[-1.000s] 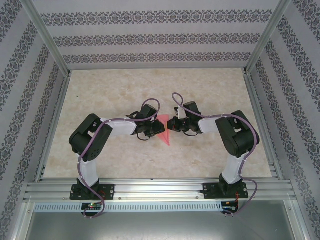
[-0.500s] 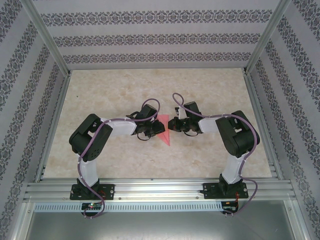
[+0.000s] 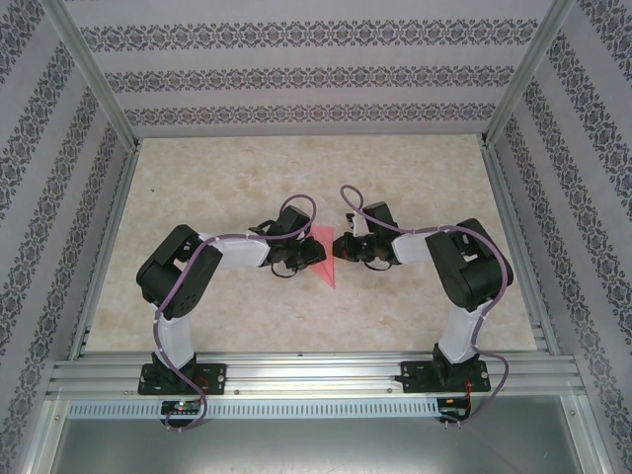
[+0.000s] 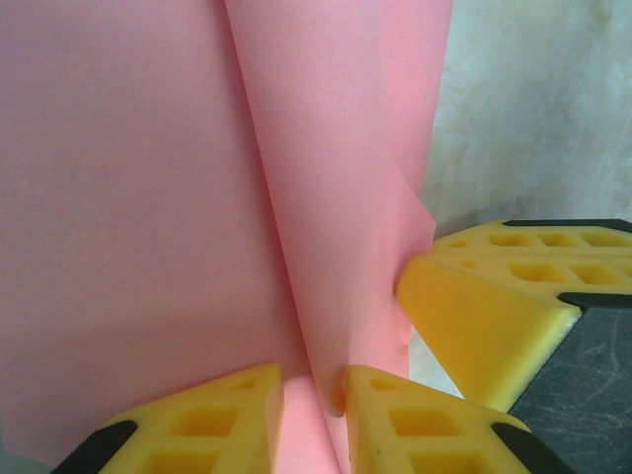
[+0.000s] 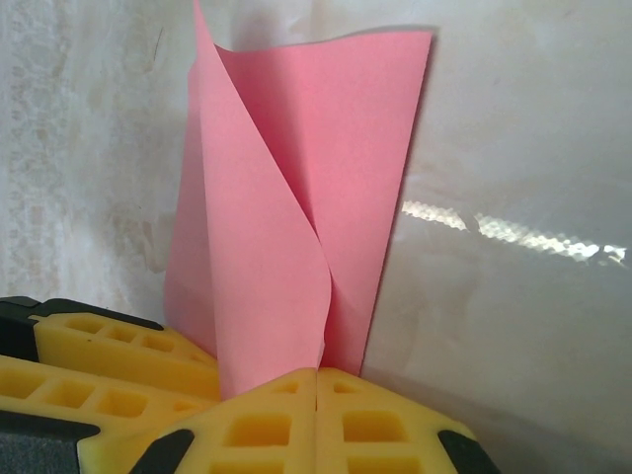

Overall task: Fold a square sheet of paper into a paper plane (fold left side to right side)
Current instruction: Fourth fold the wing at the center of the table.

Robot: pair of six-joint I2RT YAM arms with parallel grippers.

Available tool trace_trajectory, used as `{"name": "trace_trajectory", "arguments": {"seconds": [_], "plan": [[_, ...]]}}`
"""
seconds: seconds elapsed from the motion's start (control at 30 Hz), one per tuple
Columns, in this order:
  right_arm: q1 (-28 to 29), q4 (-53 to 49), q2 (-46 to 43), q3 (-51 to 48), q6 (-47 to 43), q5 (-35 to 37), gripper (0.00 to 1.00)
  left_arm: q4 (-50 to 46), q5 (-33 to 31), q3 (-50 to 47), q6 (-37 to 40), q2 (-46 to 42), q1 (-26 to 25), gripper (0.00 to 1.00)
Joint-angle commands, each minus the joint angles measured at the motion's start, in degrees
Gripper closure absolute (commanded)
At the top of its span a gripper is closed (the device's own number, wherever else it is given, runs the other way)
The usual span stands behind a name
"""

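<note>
The pink sheet of paper (image 3: 326,272), folded into a narrow pointed dart, lies on the table between both grippers. My left gripper (image 3: 308,254) rests on its left side. In the left wrist view its jaws (image 4: 314,380) stand slightly apart on the paper (image 4: 148,197), and a raised fold runs through the gap against the right fingertip (image 4: 395,415). My right gripper (image 3: 341,247) sits at the paper's right edge. Its yellow tips (image 5: 316,373) meet with no gap at the foot of a curled-up flap (image 5: 286,227). I cannot tell whether a layer is caught there.
The beige marbled table (image 3: 247,173) is ringed by patterned walls and an aluminium frame (image 3: 316,370) at the near edge. The other arm's yellow fingers (image 4: 494,306) touch the paper's edge beside my left gripper.
</note>
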Motion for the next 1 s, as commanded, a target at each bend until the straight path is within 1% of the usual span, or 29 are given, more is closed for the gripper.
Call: {"name": "trace_trajectory", "arguments": {"seconds": [0.0,0.37,0.67,0.97], "plan": [[-0.5,-0.8,0.4,-0.7,-1.9,1.9,0.95,-0.8,-1.0,-0.9,-0.2,1.5,-0.8,0.74],[-0.5,-5.6,1.9,0.7,-4.2,4.3,0.95,-1.1,-0.6,-0.6,-0.2,-0.2,-0.7,0.74],[-0.5,-7.6,2.3,1.0,-5.5,4.9,0.95,-6.7,-1.1,2.8,2.6,-5.6,-0.5,0.69],[-0.4,-7.7,2.6,0.8,-5.8,4.9,0.95,-11.5,-1.6,4.9,4.6,-11.5,1.3,0.63]]}}
